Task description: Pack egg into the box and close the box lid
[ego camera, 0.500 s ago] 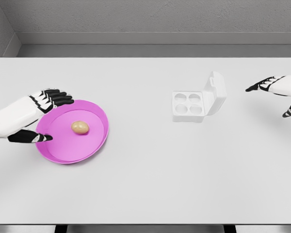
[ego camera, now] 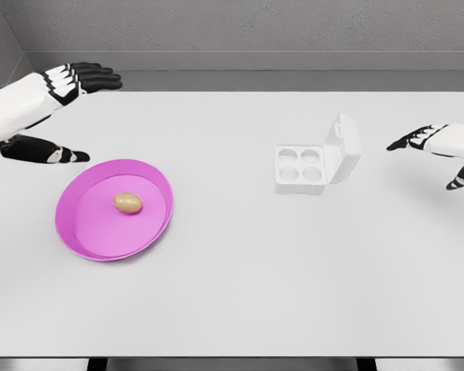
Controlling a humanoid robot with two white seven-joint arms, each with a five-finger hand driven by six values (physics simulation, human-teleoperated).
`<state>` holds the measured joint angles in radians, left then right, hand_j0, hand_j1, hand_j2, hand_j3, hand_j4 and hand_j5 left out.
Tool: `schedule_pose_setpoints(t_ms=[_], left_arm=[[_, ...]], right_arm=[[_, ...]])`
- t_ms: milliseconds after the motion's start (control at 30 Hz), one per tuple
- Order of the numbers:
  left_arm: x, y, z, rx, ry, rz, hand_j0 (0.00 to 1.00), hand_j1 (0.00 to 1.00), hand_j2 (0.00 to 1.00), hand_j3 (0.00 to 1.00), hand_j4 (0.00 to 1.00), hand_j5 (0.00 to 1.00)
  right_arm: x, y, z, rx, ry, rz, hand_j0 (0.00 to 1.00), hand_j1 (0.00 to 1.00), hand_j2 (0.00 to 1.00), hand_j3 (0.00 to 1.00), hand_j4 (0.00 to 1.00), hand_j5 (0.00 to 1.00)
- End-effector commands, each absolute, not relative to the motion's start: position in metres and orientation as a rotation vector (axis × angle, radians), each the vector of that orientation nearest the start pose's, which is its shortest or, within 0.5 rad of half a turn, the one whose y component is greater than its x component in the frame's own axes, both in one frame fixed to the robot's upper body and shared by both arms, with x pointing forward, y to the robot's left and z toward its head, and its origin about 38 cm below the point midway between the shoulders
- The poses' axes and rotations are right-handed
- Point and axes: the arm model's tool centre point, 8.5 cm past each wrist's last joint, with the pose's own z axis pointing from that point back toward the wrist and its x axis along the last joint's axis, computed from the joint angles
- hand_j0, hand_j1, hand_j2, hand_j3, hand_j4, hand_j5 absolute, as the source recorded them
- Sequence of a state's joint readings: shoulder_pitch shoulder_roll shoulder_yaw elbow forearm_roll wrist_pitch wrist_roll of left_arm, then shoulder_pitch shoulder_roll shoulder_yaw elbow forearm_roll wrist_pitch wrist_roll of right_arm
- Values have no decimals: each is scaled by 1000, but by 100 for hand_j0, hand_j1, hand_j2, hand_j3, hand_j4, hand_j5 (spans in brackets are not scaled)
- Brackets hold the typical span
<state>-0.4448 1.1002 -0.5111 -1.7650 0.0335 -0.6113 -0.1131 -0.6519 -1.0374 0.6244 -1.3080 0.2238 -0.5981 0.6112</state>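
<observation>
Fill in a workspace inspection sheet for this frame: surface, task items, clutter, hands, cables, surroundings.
Surface: white table, flat, no spills or marks seen.
Task items: egg lies on the pink plate, left part of the table. White egg box stands right of centre, lid raised on its right side, four cups visible, all empty.
Clutter: nothing seen.
Hands: left hand above the table beyond the plate, fingers spread, holding nothing. Right hand at the right edge, right of the box, fingers spread, holding nothing.
Cables: nothing seen.
Surroundings: grey wall behind the table; dark table legs at the bottom edge.
</observation>
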Motion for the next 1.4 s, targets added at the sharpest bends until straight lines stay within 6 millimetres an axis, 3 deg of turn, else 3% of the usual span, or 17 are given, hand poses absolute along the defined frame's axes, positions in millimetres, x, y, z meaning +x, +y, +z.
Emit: schedule_pose_setpoints(t_ms=[0, 133, 267, 400, 467, 533, 700, 800, 933, 1033, 1233, 1367], left_arm=[[357, 311, 267, 150, -1938, -1624, 100, 100, 100, 100, 100, 100], [350, 292, 235, 44, -1771, -1829, 100, 100, 100, 100, 100, 100], [343, 287, 216, -49, -1582, -2006, 100, 100, 100, 100, 100, 100], [347, 286, 225, -20, -1612, -2005, 100, 100, 100, 100, 100, 100], [351, 271, 225, -45, -1673, -1984, 100, 100, 100, 100, 100, 100], [362, 275, 233, 30, -1660, -1906, 100, 100, 100, 100, 100, 100], [372, 275, 223, 92, -1608, -1803, 100, 100, 100, 100, 100, 100], [377, 290, 212, 242, -1502, -1781, 100, 100, 100, 100, 100, 100], [377, 300, 208, 365, -1447, -1831, 100, 100, 100, 100, 100, 100], [383, 291, 201, 454, -1413, -1867, 100, 100, 100, 100, 100, 100], [380, 283, 202, 286, -1503, -1731, 100, 100, 100, 100, 100, 100], [372, 287, 186, 235, -1407, -1777, 100, 100, 100, 100, 100, 100]], right_arm=[[425, -417, 231, -419, -1154, 1950, 100, 100, 100, 100, 100, 100], [426, -421, 229, -419, -1145, 1937, 100, 100, 100, 100, 100, 100], [426, -420, 228, -415, -1150, 1937, 100, 100, 100, 100, 100, 100], [427, -419, 231, -420, -1159, 1944, 100, 100, 100, 100, 100, 100], [427, -419, 232, -424, -1163, 1942, 100, 100, 100, 100, 100, 100], [427, -419, 232, -423, -1163, 1941, 100, 100, 100, 100, 100, 100], [428, -419, 235, -429, -1168, 1941, 100, 100, 100, 100, 100, 100], [428, -420, 235, -430, -1166, 1940, 100, 100, 100, 100, 100, 100], [428, -419, 234, -427, -1167, 1941, 100, 100, 100, 100, 100, 100], [427, -419, 234, -427, -1165, 1941, 100, 100, 100, 100, 100, 100], [427, -419, 232, -424, -1163, 1941, 100, 100, 100, 100, 100, 100], [427, -419, 231, -420, -1162, 1941, 100, 100, 100, 100, 100, 100]])
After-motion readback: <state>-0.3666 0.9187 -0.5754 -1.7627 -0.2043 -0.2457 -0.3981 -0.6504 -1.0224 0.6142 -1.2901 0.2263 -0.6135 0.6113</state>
